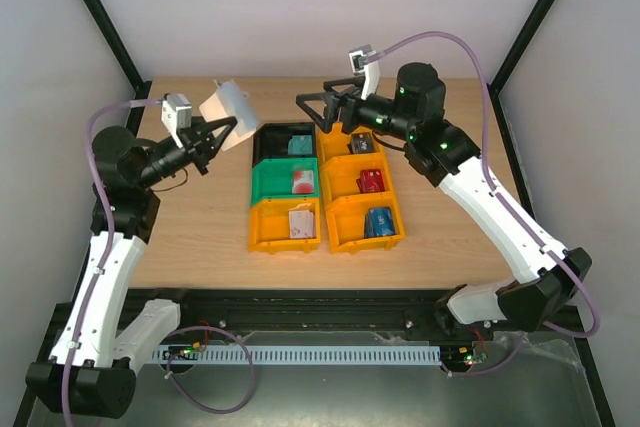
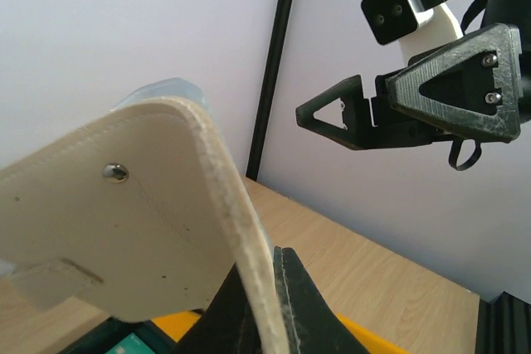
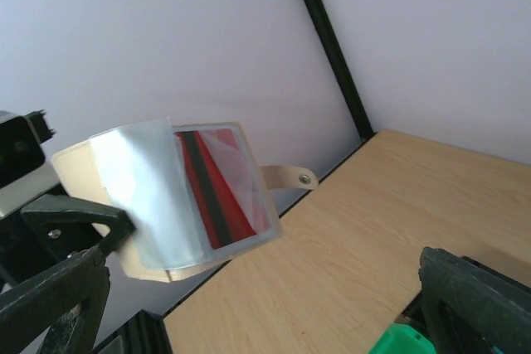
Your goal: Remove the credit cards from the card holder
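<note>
Left tool point(image 1: 226, 131) clamped shut on the card holder point(image 1: 228, 105), raised over the counter point(image 1: 200, 237). Right tool point(image 1: 311, 114) fully open, empty, facing it. We would pinch the red card point(image 3: 217, 192) alone, not the holder, and pull straight out.

**Soft sleeve, hard plastic, pale wood**

The card holder point(image 2: 124, 238) looks like matt cream leather or imitation leather. Its face is faintly speckled and a rougher stitched seam runs along the rim. A small shiny metal snap stud point(image 2: 115, 172) sits in that face. From the right wrist view, its window is a clear sleeve point(image 3: 153, 188) of glossy film that catches the light, and a smooth red card point(image 3: 220, 188) with a dark stripe shows behind it. The fingers point(image 2: 452, 89) of the right gripper point(image 1: 312, 114) are matt black plastic with a fine grainy texture. The table point(image 3: 373, 230) is pale wood with visible grain and a satin finish. The bins point(image 1: 258, 225) are smooth, slightly glossy moulded plastic. The walls point(image 1: 300, 7) are plain matt white.
</note>
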